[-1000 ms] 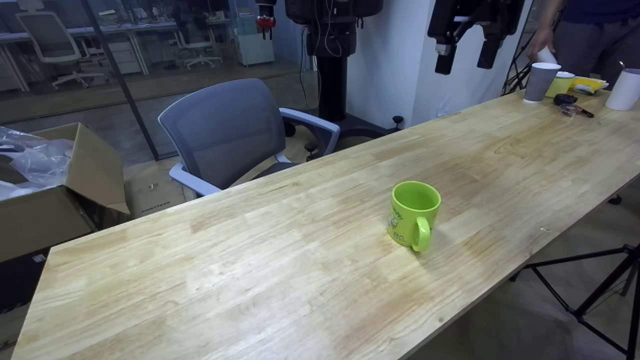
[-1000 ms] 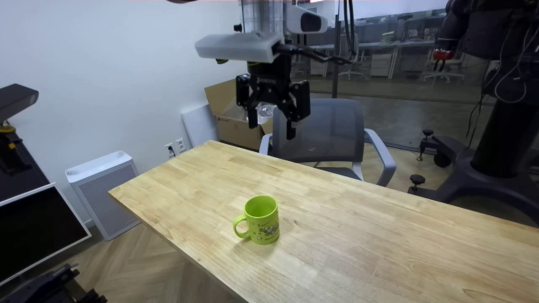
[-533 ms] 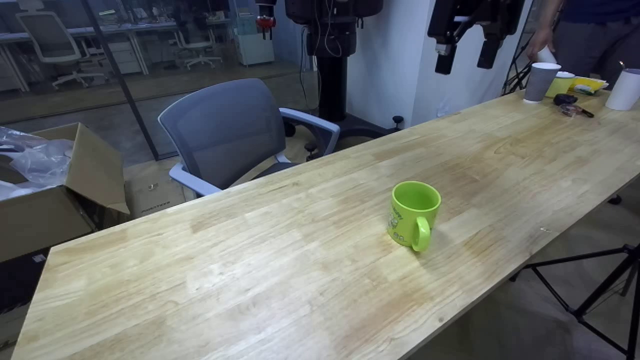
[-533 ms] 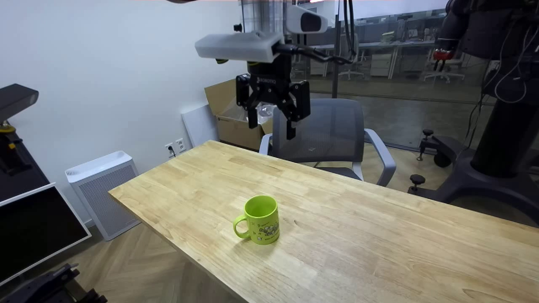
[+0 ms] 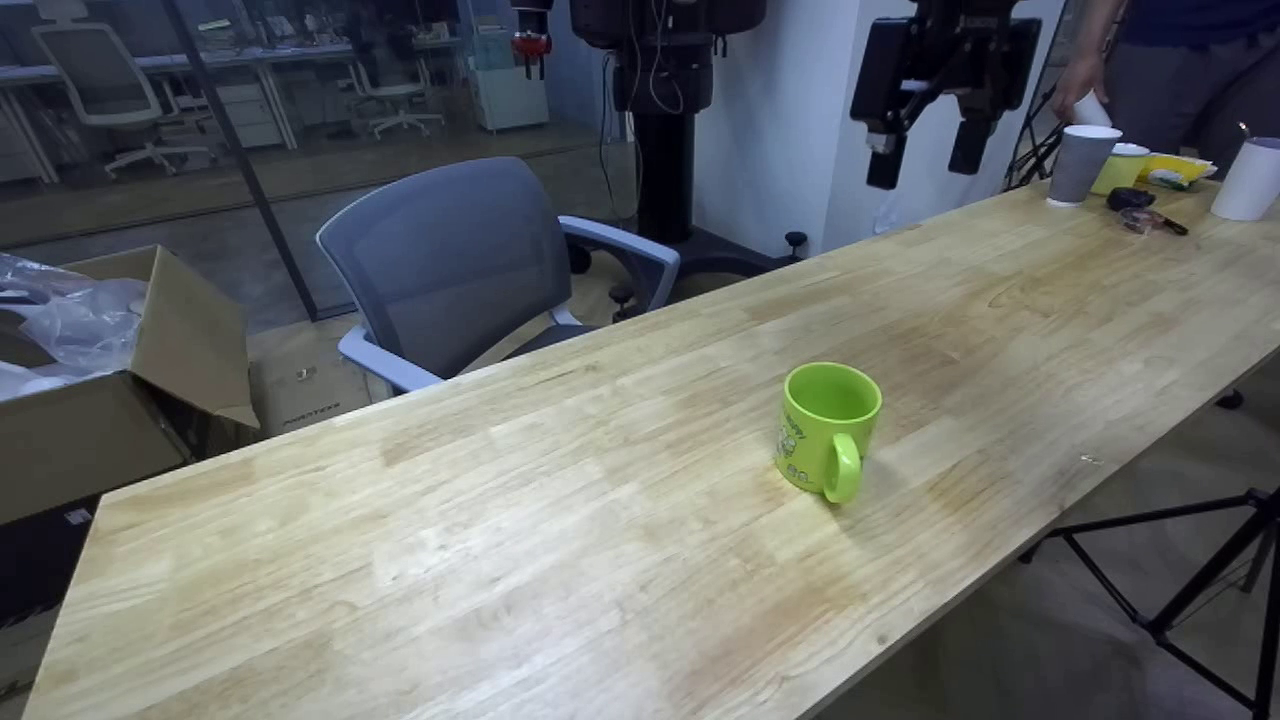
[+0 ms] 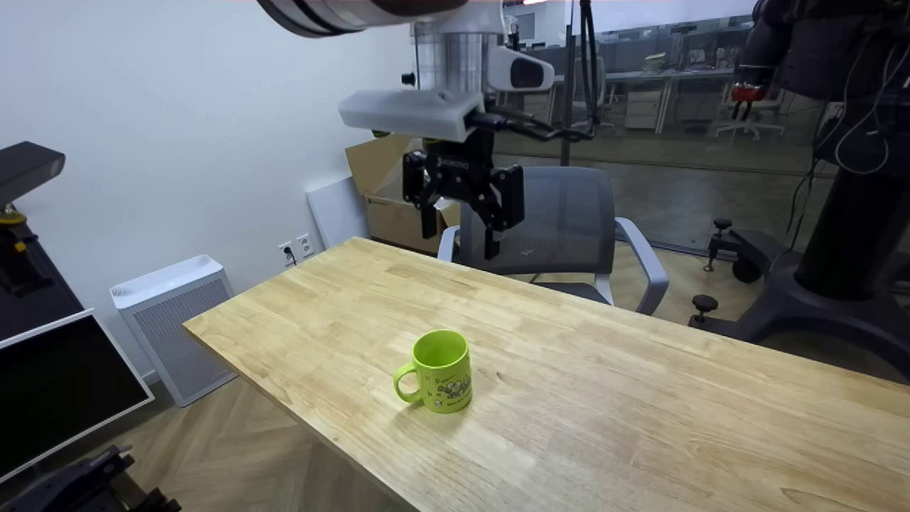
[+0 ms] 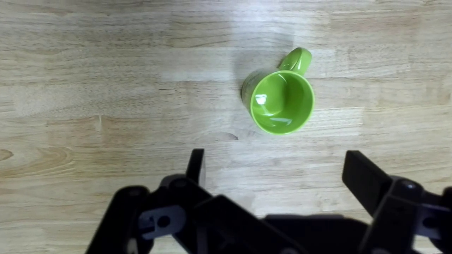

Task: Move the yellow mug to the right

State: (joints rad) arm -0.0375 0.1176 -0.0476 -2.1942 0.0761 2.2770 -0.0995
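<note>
The yellow mug (image 5: 806,450) is lime-green and glossy, with one loop handle and a printed drawing. It stands upright on the wooden table in both exterior views; it also shows there (image 6: 444,377) with its handle toward the near edge. In the wrist view the mug (image 7: 282,102) lies above the middle, its mouth facing the camera and its handle pointing up and right. My gripper (image 6: 461,236) is open and empty, well above the table and apart from the mug. Its fingers also show in an exterior view (image 5: 926,160) and at the bottom of the wrist view (image 7: 275,158).
The wooden table (image 5: 560,520) is long and narrow. At its far end stand a grey cup (image 5: 1083,165), a yellow-green cup (image 5: 1120,170), a yellow packet (image 5: 1175,170), a white cup (image 5: 1250,180) and a small black item (image 5: 1130,198). A grey chair (image 6: 547,220) stands against the far edge.
Over the last half second my gripper has moved downward, still open. Before that it was still. The mug has not moved.
</note>
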